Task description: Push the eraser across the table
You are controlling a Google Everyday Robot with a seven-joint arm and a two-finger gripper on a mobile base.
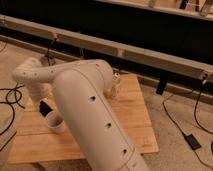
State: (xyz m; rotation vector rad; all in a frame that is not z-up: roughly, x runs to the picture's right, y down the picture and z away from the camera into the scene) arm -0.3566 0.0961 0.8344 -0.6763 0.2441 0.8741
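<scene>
Gripper (pixel 40 99) low over the desk's (pixel 134 119) left end as viewed, tucked behind the bulky white arm (pixel 85 117), open or closed cannot be told; black eraser (pixel 46 107) flat on the planks just beside it, white cup (pixel 54 122) near.

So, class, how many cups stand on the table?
1: the cup stands near the table's left edge, by the eraser and the gripper. The arm may hide others.
</scene>
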